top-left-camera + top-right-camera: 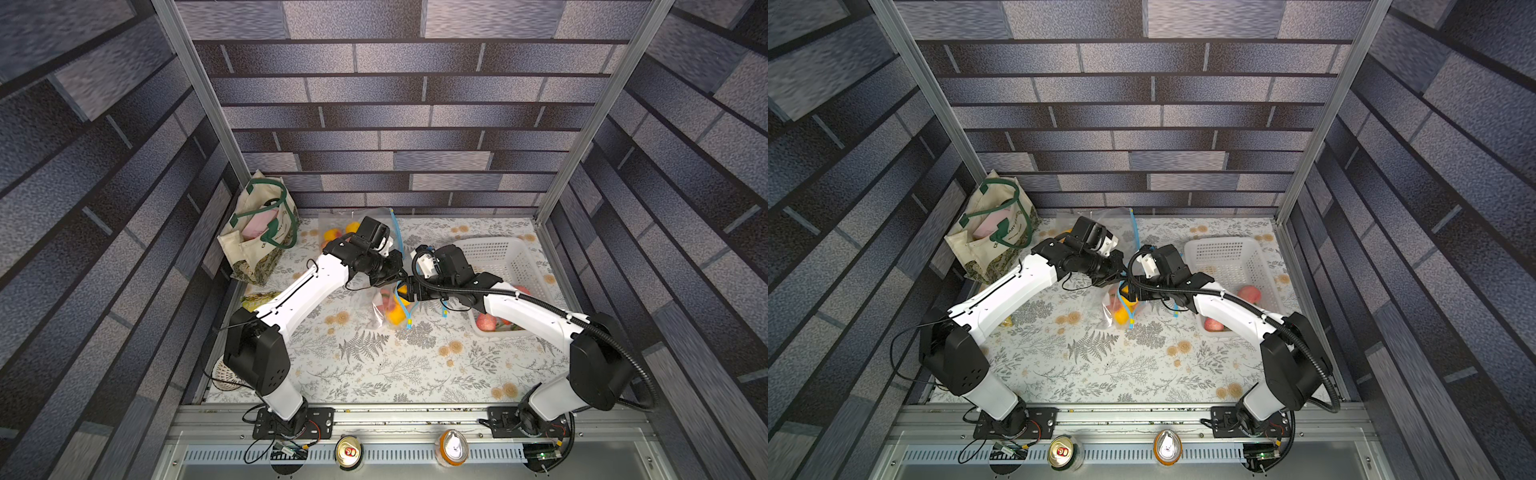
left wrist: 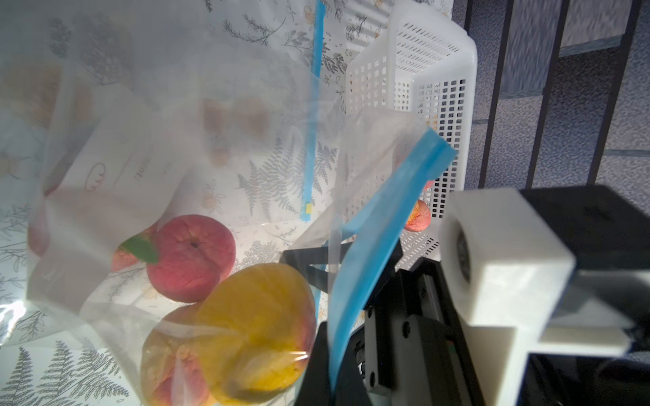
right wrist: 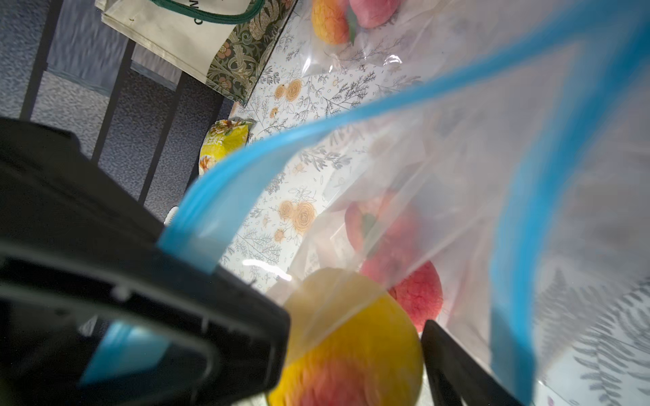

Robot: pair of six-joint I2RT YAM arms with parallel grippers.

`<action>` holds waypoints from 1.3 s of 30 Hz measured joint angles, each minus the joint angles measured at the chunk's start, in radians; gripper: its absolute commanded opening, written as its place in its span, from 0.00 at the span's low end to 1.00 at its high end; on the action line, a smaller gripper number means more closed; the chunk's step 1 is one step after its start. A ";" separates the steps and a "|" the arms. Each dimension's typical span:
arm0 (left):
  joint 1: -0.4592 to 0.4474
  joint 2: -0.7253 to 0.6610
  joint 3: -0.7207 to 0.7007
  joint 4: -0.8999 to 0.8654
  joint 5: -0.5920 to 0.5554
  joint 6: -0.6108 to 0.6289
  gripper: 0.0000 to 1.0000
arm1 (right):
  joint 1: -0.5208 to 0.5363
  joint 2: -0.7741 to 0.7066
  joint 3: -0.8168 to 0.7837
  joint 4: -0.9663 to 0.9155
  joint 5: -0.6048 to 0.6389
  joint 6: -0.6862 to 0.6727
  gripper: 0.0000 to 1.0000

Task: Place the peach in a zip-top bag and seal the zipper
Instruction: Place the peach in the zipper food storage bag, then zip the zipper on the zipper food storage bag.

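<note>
Blue zipper strip (image 2: 373,246) fills the near frame, pinched by the left jaws. Lower centre, the yellow peach (image 2: 253,334) sits inside the bag (image 2: 105,218), right jaws spread close beside it. Best to back them straight out, clear of the film, before sealing.

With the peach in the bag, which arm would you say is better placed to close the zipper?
Right, probably. The right gripper is open and empty at the mouth of the bag, beside the zipper strip. The left gripper is shut on that strip, holding the bag up, so it should anchor.
</note>
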State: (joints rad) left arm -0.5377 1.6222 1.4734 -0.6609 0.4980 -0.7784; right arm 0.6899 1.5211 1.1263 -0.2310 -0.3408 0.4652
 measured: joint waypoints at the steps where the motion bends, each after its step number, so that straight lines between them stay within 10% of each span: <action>1: 0.006 -0.004 -0.009 0.004 0.001 0.000 0.00 | 0.000 -0.016 0.025 -0.039 0.023 -0.004 0.83; 26: 0.003 -0.002 -0.033 0.014 -0.029 0.022 0.00 | -0.033 0.024 0.054 -0.081 0.161 0.078 0.08; 35: -0.055 0.096 0.050 0.026 -0.067 0.103 0.55 | -0.035 -0.026 0.055 -0.111 0.214 0.272 0.00; 39: -0.058 0.080 0.099 0.024 -0.103 0.188 0.64 | -0.063 -0.044 0.055 -0.122 0.259 0.376 0.00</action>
State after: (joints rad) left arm -0.5953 1.7023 1.5726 -0.6369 0.3950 -0.5907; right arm 0.6270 1.4773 1.1812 -0.3534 -0.0814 0.8410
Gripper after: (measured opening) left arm 0.627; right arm 0.046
